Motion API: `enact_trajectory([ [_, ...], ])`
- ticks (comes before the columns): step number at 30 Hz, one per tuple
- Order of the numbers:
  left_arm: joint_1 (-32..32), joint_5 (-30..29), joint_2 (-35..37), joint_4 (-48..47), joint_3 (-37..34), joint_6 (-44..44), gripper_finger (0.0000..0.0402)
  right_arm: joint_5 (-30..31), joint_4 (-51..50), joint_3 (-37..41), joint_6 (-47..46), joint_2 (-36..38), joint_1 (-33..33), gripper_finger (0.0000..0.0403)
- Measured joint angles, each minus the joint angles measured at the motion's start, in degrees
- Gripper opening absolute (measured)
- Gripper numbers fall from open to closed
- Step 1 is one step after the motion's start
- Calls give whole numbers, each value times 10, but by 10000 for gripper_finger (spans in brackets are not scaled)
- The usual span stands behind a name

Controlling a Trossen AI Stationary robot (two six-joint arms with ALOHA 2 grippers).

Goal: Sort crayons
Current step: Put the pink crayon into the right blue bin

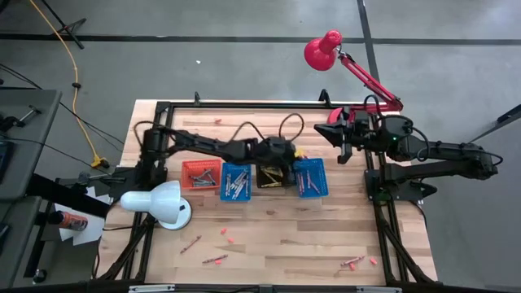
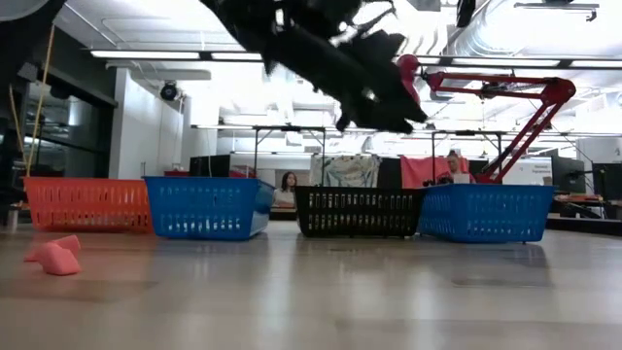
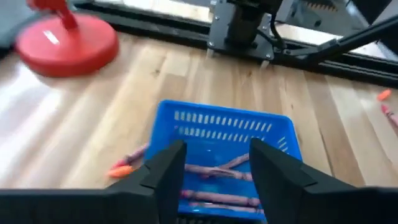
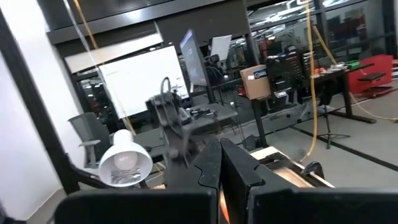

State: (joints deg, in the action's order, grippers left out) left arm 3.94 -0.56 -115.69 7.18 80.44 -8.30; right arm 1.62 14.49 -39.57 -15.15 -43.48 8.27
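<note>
The pale wooden plank table top has a smooth, lightly satin finish with visible grain. The four small rectangular mesh baskets look like moulded plastic: the orange one, two blue ones and the black one. The round red lamp base is glossy and smooth. The left gripper's dark fingers look matt.

Two dark jointed arms trailing black cables.
</note>
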Motion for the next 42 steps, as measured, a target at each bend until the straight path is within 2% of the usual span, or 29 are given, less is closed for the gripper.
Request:
enact_trajectory([
  [5,6,1,77,-77,-3,45,172,41,0,0,1,0,0,0],
  [8,6,-1,134,-60,-40,54,172,63,0,0,0,0,0,0],
  [13,9,-17,249,-5,-167,24,172,74,0,0,0,0,0,0],
  [19,4,-19,408,122,-342,-41,172,73,-5,0,1,0,0,0],
  [24,2,-22,518,170,-419,-70,172,68,-17,1,2,0,0,0],
  [30,2,-55,581,168,-433,-80,172,65,-25,1,7,-1,0,0],
  [36,2,-76,586,170,-433,-81,172,65,-28,1,37,-1,0,0],
  [42,2,-75,582,169,-433,-91,172,65,-34,1,-2,-1,0,0],
])
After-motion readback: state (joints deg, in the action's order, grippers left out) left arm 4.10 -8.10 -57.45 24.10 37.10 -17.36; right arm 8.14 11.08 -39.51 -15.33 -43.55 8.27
